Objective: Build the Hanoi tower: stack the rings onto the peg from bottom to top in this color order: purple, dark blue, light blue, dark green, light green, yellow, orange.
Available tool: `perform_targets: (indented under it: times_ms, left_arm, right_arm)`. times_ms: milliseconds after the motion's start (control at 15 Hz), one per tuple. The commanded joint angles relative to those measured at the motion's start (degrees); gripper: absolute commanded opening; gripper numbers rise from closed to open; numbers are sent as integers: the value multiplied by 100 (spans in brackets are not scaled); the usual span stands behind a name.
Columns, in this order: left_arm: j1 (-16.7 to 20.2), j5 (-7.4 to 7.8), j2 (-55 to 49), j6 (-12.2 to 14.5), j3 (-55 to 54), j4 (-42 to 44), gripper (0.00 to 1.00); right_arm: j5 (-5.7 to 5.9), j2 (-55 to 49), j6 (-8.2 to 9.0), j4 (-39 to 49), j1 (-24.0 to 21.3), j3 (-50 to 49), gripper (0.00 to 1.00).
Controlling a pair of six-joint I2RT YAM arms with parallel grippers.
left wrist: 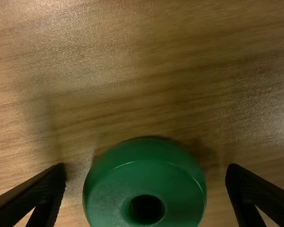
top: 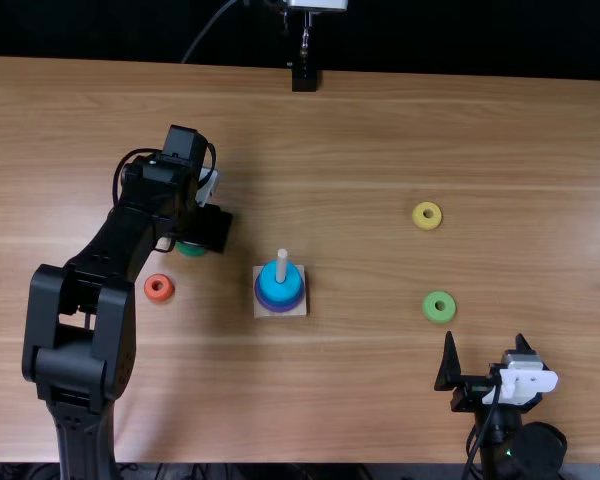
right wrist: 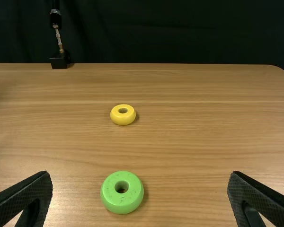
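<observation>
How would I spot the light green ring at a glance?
Find the open right gripper at the near right of the wooden table. Just beyond it lies the light green ring. The yellow ring lies farther off; the dark green ring, by the left gripper, is much darker.

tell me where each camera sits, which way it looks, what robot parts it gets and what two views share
Top view: above the table's near edge, looking steeply down and forward; the left arm and right arm enter from below.
Left wrist view: on that arm's wrist, aimed down at the dark green ring; two fingers.
Right wrist view: on that wrist, facing across the table; two fingers.
Top and right wrist views share the light green ring and yellow ring.
</observation>
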Motion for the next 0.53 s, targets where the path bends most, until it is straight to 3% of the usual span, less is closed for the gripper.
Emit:
perform_targets:
  times_ms: [0, 333, 467]
  left_arm:
    - [12, 4, 87, 50, 135, -48, 100]
    - [12, 4, 26, 198, 82, -290, 100]
    - [12, 4, 26, 198, 73, -217, 60]
  right_arm:
    - [88, -73, 13, -383, -75, -361, 100]
    - [88, -73, 13, -383, -75, -361, 100]
    - [88, -73, 13, -383, -75, -361, 100]
